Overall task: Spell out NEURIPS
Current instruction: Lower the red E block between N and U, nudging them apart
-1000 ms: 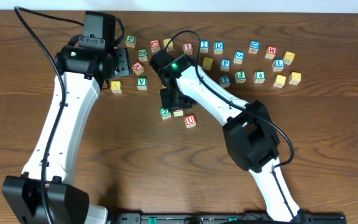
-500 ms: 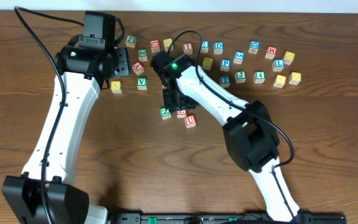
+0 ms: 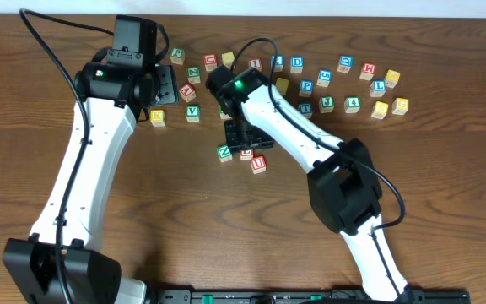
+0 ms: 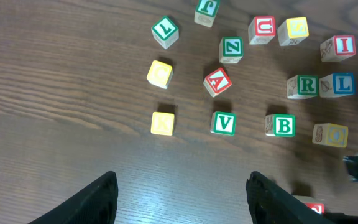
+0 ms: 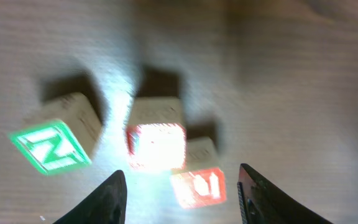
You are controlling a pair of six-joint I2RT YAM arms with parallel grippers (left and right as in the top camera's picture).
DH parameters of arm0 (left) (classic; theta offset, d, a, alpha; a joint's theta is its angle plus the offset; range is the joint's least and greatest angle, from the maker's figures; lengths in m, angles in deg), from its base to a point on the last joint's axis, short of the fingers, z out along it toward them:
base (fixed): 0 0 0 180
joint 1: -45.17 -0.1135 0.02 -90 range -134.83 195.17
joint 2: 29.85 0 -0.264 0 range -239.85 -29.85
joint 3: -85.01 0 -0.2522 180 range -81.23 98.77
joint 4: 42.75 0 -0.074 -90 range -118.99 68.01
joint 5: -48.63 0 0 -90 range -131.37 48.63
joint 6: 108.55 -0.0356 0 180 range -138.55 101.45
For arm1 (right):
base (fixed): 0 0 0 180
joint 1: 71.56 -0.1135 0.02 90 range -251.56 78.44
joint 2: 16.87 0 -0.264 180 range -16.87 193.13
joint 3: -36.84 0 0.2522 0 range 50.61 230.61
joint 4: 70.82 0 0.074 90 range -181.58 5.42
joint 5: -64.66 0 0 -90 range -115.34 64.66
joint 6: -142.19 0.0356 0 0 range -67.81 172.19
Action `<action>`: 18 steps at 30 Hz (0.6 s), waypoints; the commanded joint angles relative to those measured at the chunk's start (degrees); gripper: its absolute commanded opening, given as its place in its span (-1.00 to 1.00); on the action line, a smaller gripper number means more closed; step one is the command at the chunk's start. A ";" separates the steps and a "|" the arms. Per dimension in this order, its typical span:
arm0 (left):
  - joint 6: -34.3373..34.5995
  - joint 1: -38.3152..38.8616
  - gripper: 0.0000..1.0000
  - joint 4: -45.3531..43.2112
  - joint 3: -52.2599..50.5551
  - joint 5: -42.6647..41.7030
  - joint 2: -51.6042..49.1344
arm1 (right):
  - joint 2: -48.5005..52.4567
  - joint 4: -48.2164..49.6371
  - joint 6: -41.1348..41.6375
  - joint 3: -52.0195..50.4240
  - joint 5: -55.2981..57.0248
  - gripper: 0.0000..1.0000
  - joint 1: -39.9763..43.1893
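Right wrist view: my right gripper (image 5: 182, 202) hangs with its fingers spread, clamping nothing; below them sits a small red wooden cube (image 5: 156, 144), its letter washed out by glare, presumably the E, since it stands just beside the green N wooden cube (image 5: 51, 148) on one side and close to the red U wooden cube (image 5: 197, 185) on the other, which lies slightly out of line; so the word starts here on the brown wooden table (image 5: 303, 74); my left gripper (image 4: 182, 202) waits well apart, fingers also spread and empty, with the green R cube (image 4: 302, 86) and red I cube (image 4: 339, 46) in its sight, likely the next picks.
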 commanded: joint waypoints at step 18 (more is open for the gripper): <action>0.70 0.07 0.31 0.22 -0.79 0.15 -0.61 | -2.40 0.98 -1.68 -7.48 -0.96 -0.10 0.00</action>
